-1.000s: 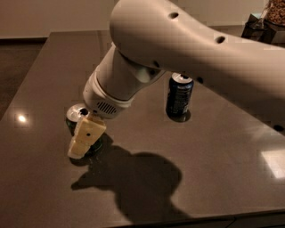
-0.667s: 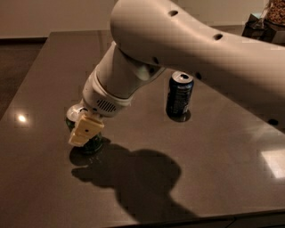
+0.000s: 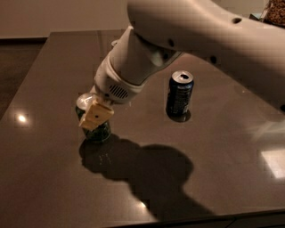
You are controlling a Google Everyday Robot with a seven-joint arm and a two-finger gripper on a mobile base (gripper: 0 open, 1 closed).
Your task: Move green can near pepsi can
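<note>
The green can stands at the left of the dark table, its silver top showing behind my fingers. My gripper is around the can's upper half, with one cream finger across its front; the other finger is hidden behind the can. The gripper looks shut on the can. The pepsi can, dark navy with a silver top, stands upright to the right, about a can's height away from the green can. My arm reaches over the space between them.
My arm throws a large shadow on the table in front of the cans. A brown bag sits at the far right corner. A small pale object peeks out behind the arm.
The gripper and the green can have shifted together a little to the right and away from the front edge. The pepsi can has not moved.
</note>
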